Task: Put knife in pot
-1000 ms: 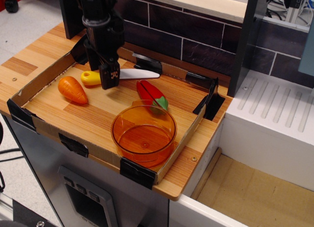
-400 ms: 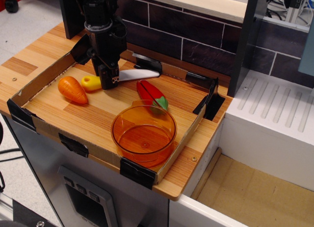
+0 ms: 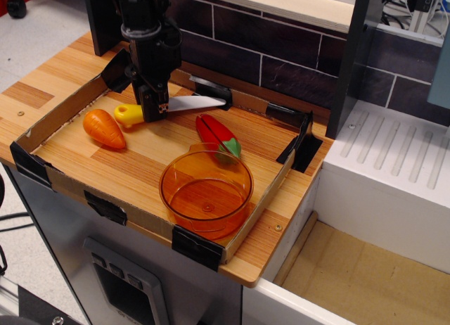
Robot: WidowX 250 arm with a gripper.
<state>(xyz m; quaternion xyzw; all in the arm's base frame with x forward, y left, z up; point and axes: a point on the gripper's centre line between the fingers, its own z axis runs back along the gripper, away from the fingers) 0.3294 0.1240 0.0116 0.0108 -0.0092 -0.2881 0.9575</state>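
The gripper (image 3: pixel 153 108) is clamped on the knife (image 3: pixel 163 108) where yellow handle meets white blade, at the far side of the tray (image 3: pixel 67 185) from the pot (image 3: pixel 206 190). Beside the knife's handle lies the carrot (image 3: pixel 104 128); the pepper (image 3: pixel 218 137) touches the pot's far rim

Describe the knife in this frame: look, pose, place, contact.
The knife is a plastic-looking toy with a rounded yellow handle and a flat white blade. It lies roughly level at the back of the tray, handle to the left near the carrot, blade tip pointing right toward the back wall, above the pepper. The gripper stands over the junction of handle and blade, hiding it. The knife is gripped, but whether it is lifted cannot be told. It is outside the pot.
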